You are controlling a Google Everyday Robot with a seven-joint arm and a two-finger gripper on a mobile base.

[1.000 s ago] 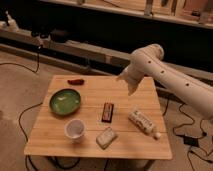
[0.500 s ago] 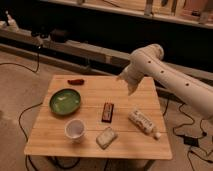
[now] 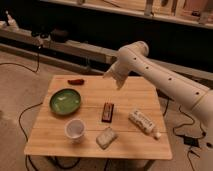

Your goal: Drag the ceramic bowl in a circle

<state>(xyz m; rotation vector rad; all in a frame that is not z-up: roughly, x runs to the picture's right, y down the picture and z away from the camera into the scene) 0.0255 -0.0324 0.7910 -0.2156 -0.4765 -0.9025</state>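
Note:
The ceramic bowl [image 3: 65,101] is a wide, shallow green dish with a pale patch inside. It rests on the left part of the wooden table [image 3: 145,97]. The white arm reaches in from the right and bends down over the table's far side. Its gripper [image 3: 116,80] hangs open and empty above the far middle of the table. That puts it well to the right of the bowl and beyond it, touching nothing.
A small white cup [image 3: 75,129] stands just in front of the bowl. A dark bar [image 3: 107,111], a pale packet [image 3: 106,137] and a lying white bottle [image 3: 142,121] sit mid-table, with a red-brown item [image 3: 76,81] at the far left. Cables cross the floor.

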